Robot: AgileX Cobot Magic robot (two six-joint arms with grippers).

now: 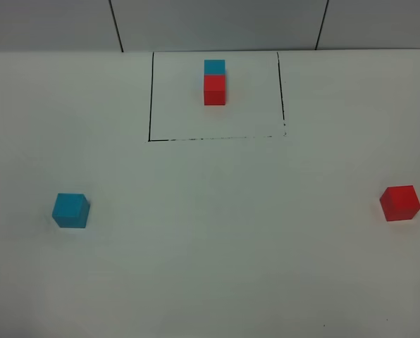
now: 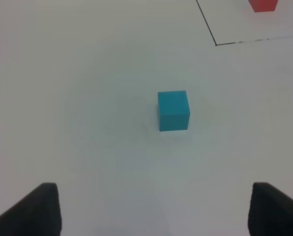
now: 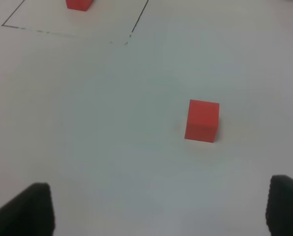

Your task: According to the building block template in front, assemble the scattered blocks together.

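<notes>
Misalignment is my main worry. The two loose cubes lie well apart on the white counter [image 1: 217,267]. The small cyan-blue cube [image 1: 71,210] is at the lower left of the overhead frame and the small red cube [image 1: 399,203] is near its right edge. The template pair, a cyan-blue cube joined to a red one [image 1: 214,82], sits at top centre inside a thin black drawn outline [image 1: 151,98].

My left end effector [image 2: 154,206] hangs with fingers spread wide and empty, the blue cube ahead of it. My right end effector [image 3: 159,206] is equally spread and empty, and the red cube lies off its centreline.

Both cubes look slightly turned relative to my fingers, so closing off-square could twist or skid one away. A tilted grip would keep the faces from meeting flush. Reversing the order would also contradict the template, which has blue behind and red in front.
</notes>
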